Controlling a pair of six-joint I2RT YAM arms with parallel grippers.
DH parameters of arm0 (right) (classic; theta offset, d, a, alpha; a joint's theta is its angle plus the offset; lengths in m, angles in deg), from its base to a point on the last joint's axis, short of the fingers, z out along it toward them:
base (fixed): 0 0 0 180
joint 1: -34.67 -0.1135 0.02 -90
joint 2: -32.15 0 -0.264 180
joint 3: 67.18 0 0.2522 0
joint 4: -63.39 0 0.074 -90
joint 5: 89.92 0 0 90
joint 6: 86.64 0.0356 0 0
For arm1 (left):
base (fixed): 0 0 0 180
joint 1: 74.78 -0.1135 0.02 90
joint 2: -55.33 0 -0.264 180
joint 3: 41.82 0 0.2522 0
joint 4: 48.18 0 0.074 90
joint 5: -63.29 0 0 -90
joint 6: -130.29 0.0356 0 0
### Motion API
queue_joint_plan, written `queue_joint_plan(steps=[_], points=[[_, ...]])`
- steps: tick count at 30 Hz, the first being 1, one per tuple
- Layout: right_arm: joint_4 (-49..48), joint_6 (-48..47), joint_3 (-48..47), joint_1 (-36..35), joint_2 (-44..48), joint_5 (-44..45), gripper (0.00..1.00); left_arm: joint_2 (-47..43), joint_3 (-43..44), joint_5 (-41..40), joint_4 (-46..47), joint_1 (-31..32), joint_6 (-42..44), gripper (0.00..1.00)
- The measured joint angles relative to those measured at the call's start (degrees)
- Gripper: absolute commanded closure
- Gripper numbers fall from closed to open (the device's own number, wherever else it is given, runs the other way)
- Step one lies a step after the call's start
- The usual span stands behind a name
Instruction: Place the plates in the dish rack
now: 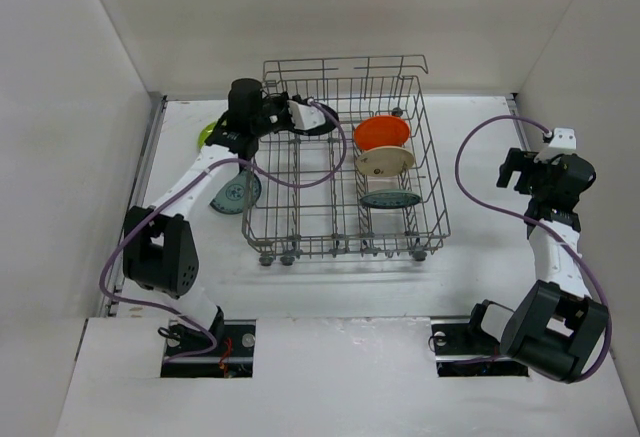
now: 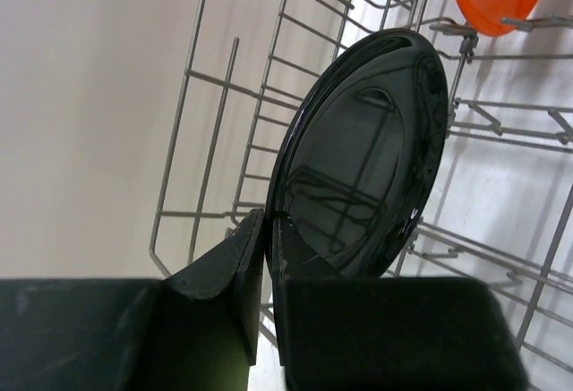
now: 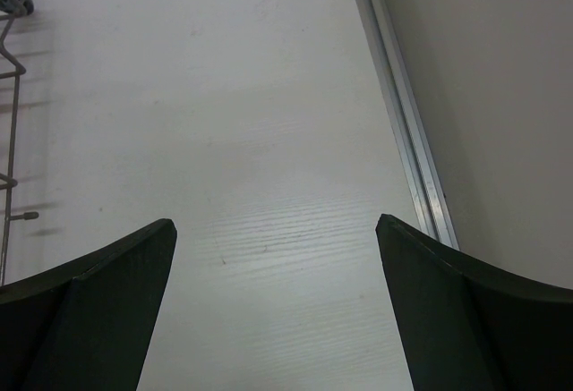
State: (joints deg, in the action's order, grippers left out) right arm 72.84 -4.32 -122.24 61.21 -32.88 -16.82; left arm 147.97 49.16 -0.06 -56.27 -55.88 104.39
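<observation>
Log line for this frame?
left pincer: shut on black plate at dish rack | right pincer: open over table | racked: orange plate, cream plate, teal plate | unloaded: lime plate, second teal plate

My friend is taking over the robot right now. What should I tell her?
Left hand: shut on the black plate, held on edge among the wires of the rack's left side, not yet released.
Right hand: open, empty, over the table right of the rack.
Done: orange plate, cream plate and a teal plate stand in the rack's right side.
Left: release the black plate, then load the lime plate and other teal plate, both on the table left of the rack.
</observation>
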Motion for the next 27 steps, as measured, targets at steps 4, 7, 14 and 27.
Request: queue_joint_plan(steps=[4,7,14,27], points=[[-0.02,0.02,0.00,0.00,0.00,0.50,0.01,2.12,1.79,0.74,1.33,-0.02,0.17,1.00],[0.00,0.02,0.00,0.00,0.00,0.74,0.01,3.21,2.93,1.09,2.01,-0.17,0.17,1.00],[-0.02,0.02,0.00,0.00,-0.09,1.09,0.01,3.37,3.06,1.88,2.29,-0.37,0.15,1.00],[0.02,0.02,0.00,0.00,-0.79,1.51,0.01,3.91,-2.89,2.27,4.02,-0.07,-1.22,1.00]])
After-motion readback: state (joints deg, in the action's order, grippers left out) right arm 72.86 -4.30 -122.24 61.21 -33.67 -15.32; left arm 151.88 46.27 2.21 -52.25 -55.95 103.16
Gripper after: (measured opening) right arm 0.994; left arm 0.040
